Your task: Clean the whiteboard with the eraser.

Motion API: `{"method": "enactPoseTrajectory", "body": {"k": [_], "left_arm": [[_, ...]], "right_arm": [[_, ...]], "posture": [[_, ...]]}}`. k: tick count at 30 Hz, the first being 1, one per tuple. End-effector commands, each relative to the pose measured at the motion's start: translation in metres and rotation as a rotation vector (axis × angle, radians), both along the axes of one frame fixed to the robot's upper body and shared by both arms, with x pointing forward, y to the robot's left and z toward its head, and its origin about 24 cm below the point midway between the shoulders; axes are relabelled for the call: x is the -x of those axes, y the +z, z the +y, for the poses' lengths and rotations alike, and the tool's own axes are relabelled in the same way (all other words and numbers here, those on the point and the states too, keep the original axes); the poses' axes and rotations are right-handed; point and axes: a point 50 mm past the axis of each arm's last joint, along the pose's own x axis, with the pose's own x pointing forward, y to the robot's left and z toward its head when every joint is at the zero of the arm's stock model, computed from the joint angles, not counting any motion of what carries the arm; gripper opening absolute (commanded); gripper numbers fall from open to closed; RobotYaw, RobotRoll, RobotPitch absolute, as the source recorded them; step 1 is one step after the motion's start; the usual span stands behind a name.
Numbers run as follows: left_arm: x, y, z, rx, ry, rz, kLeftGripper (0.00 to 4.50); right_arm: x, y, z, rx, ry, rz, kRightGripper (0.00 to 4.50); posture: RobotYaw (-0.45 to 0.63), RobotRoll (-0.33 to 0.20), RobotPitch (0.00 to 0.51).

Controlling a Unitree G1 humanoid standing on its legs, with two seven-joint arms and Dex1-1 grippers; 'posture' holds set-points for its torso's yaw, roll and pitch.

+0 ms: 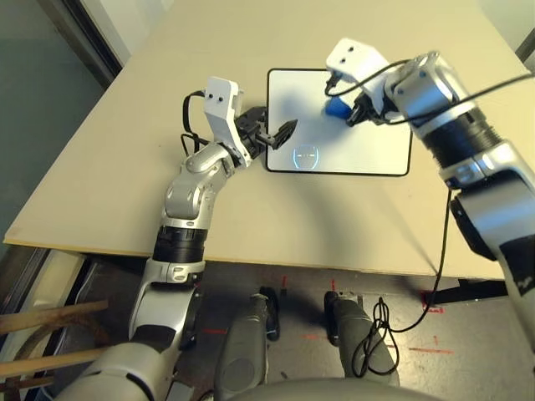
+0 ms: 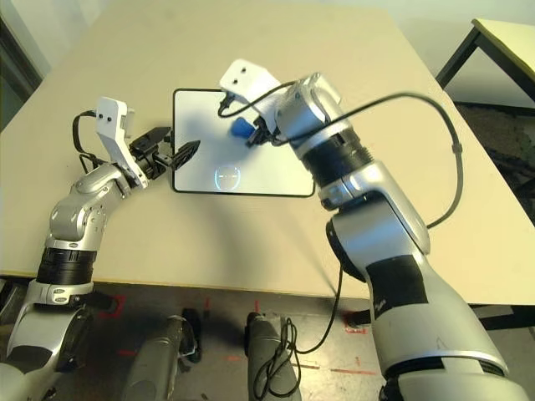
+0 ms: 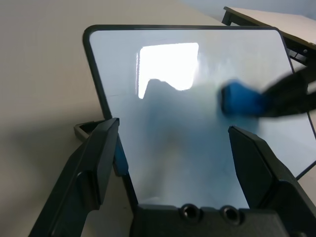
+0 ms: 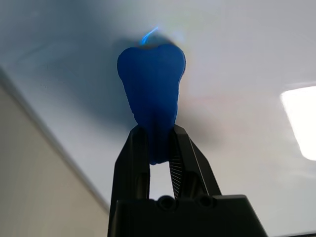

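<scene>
The whiteboard point(image 1: 368, 150) lies flat on the tan table, glossy white inside a thin black frame. Pressed against its middle part is the small blue eraser point(image 1: 337, 108), with my right gripper point(image 1: 349, 114) shut on it. The right wrist view shows the eraser point(image 4: 152, 84) pinched at its narrow end between the fingers, its wide end on the board point(image 4: 247, 49). My left gripper point(image 1: 280, 134) stands open at the board's left edge. One finger point(image 3: 98, 158) is outside the frame, and the other point(image 3: 256, 163) is over the white surface point(image 3: 187, 123).
A faint ring-shaped glint point(image 1: 307, 156) shows near the board's near edge. The table's front edge point(image 1: 251, 257) runs close below the board. A black cable point(image 2: 451, 142) loops from my right forearm. A second table point(image 2: 501, 33) stands far right.
</scene>
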Motion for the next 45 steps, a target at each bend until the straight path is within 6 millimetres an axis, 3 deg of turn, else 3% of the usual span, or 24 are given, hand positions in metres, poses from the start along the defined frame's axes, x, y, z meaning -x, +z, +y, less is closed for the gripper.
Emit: {"method": "enactPoseTrajectory", "body": {"k": [1, 15, 20, 29, 33, 36, 42, 45], "left_arm": [[0.0, -0.004, -0.003, -0.002, -0.013, 0.013, 4.5], [0.001, -0.004, -0.003, 0.004, -0.007, 0.012, 4.5], [0.001, -0.005, -0.002, 0.005, -0.004, 0.013, 4.5], [0.002, -0.005, 0.0, 0.004, 0.005, 0.013, 4.5], [0.002, -0.004, 0.0, 0.005, 0.004, 0.013, 4.5], [0.002, -0.004, 0.0, 0.005, 0.003, 0.013, 4.5], [0.001, -0.005, -0.001, 0.005, 0.002, 0.014, 4.5], [0.001, -0.005, -0.001, 0.006, 0.001, 0.014, 4.5]], "right_arm": [[0.006, -0.013, 0.002, 0.039, 0.012, 0.053, 0.47], [-0.018, 0.039, 0.027, -0.049, 0.014, -0.117, 0.47], [-0.015, 0.037, 0.035, -0.046, 0.027, -0.107, 0.47], [0.01, 0.003, 0.029, 0.053, 0.084, 0.011, 0.47], [0.015, -0.002, 0.026, 0.077, 0.09, 0.034, 0.47], [0.01, 0.004, 0.024, 0.066, 0.069, 0.014, 0.47], [-0.02, 0.041, 0.014, -0.029, -0.032, -0.131, 0.46], [-0.027, 0.044, 0.007, -0.04, -0.059, -0.147, 0.46]], "posture": [[0.04, 0.0, 0.226], [0.04, 0.0, 0.226], [0.04, 0.0, 0.229], [0.05, 0.0, 0.233], [0.05, 0.0, 0.233], [0.05, 0.0, 0.233], [0.05, 0.0, 0.233], [0.05, 0.0, 0.233]]}}
